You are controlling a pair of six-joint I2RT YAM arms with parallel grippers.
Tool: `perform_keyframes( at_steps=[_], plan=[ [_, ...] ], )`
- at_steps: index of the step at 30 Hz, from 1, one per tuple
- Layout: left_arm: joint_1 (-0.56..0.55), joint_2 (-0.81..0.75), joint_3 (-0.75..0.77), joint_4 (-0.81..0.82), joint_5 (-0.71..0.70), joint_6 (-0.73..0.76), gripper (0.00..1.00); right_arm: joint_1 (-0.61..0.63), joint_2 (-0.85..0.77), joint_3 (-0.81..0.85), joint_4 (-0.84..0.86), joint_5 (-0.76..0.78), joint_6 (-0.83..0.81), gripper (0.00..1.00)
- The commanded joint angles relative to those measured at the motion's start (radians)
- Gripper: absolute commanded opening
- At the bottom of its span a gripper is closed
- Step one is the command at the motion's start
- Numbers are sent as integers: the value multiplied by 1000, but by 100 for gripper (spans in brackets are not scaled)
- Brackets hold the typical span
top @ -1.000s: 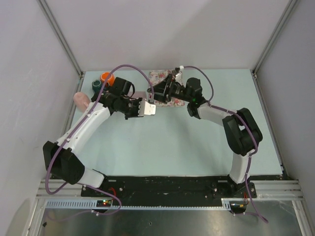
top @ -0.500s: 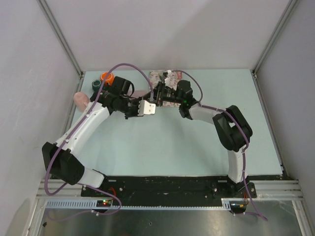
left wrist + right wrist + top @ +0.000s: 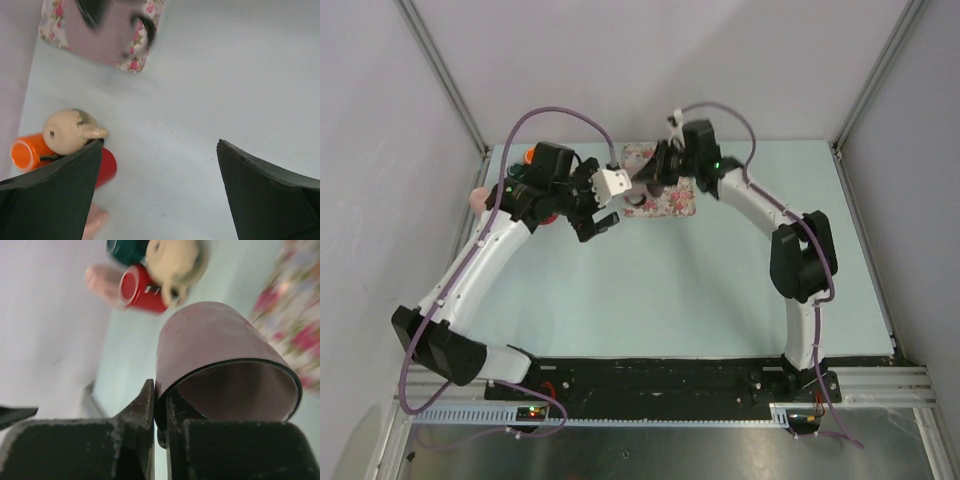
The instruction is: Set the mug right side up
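The mug (image 3: 210, 340) is dusty pink with a black rim, and its mouth faces the right wrist camera. My right gripper (image 3: 160, 395) is shut on its rim, one finger inside and one outside. In the top view the mug (image 3: 638, 191) hangs over the near left corner of the floral cloth (image 3: 670, 203), with the right gripper (image 3: 655, 182) behind it. My left gripper (image 3: 610, 203) stands open just left of the mug, not touching it. In the left wrist view its fingers (image 3: 160, 145) are wide apart over bare table, with the blurred mug (image 3: 107, 35) far ahead.
A cluster stands at the back left corner: an orange cup (image 3: 27, 152), a beige round pot (image 3: 67, 131), a red cup (image 3: 106, 167) and a pink item (image 3: 478, 200). A teal cup (image 3: 122, 247) shows there too. Side walls close in the table.
The left gripper has opened, let go of the mug and risen. The right gripper has shut on the mug's rim and moved toward the back with it.
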Motion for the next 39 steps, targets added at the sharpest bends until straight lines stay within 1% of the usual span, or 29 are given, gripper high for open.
perform_keyframes(
  at_steps=[1,2,4,5,6,7,10,13,19,22,24,26,30,33,36,39],
  plan=[
    [40,-72,15,27,-107,-324,99,-35,89,461,-573,301,-516,0],
    [54,-81,-7,28,-114,-360,100,-42,144,575,-670,326,-572,0],
    [89,-97,-56,29,-126,-405,100,-49,236,750,-792,397,-673,0],
    [110,-102,-78,32,-130,-431,100,-49,266,806,-818,449,-711,0],
    [129,-106,-105,35,-128,-453,100,-49,287,834,-810,484,-764,0],
    [153,-108,-126,37,-127,-480,100,-49,297,833,-790,510,-819,0],
    [198,-108,-186,40,-108,-510,100,-44,306,793,-653,533,-932,0],
    [209,-110,-223,45,-100,-502,100,-35,341,805,-590,520,-1056,0],
    [212,-116,-259,50,-77,-486,100,-21,448,838,-652,506,-1274,0],
    [212,-99,-261,56,-29,-461,100,-28,479,862,-659,499,-1294,0],
    [212,-57,-234,55,17,-420,99,-33,468,864,-657,483,-1276,0],
    [209,20,-173,55,43,-371,96,-34,443,857,-655,473,-1272,0],
    [175,270,60,58,66,-262,84,-48,386,853,-671,503,-1261,0],
    [114,422,207,70,57,-164,77,-86,340,851,-707,531,-1217,0],
    [67,553,322,87,68,-38,77,-131,268,818,-733,545,-1150,0],
    [45,678,431,89,49,19,81,-182,178,756,-742,530,-1092,0]
  ],
)
